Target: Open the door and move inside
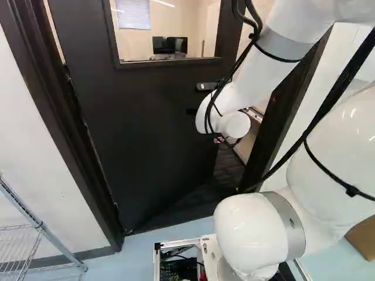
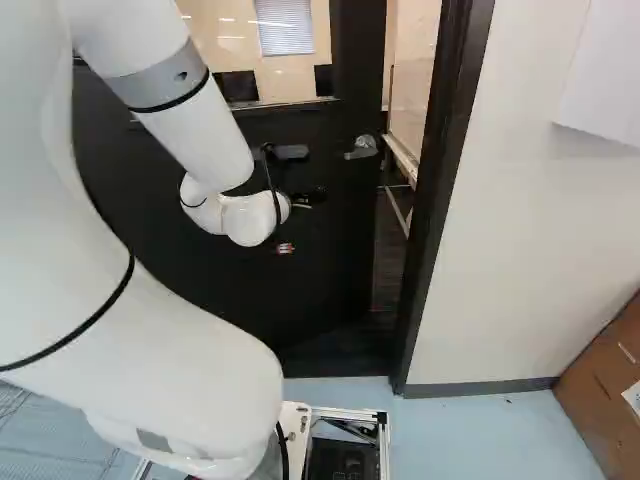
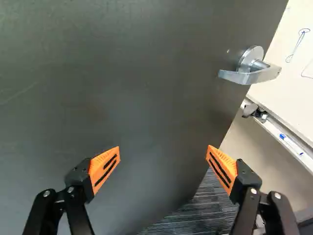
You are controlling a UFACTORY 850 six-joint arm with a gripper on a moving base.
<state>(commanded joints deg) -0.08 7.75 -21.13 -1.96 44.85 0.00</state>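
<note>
The dark door [image 1: 146, 117] with a window stands partly open, swung away from the base. Its silver lever handle [image 2: 362, 147] is near the free edge in the right base view. My gripper [image 2: 298, 224] is in front of the door, lower than the handle and toward the hinge side. In the wrist view the gripper [image 3: 163, 152] has its orange pads wide apart, nothing between them. The door face [image 3: 122, 93] lies ahead of it, and the lever handle [image 3: 252, 69] is ahead and off to one side, untouched.
A dark door frame [image 2: 430, 220] borders the gap at the door's free edge. Beyond it show a whiteboard [image 3: 293, 58] with a marker tray and dark flooring [image 3: 200, 210]. A wire shelf [image 1: 23, 246] stands at the left, a brown cardboard box at the right.
</note>
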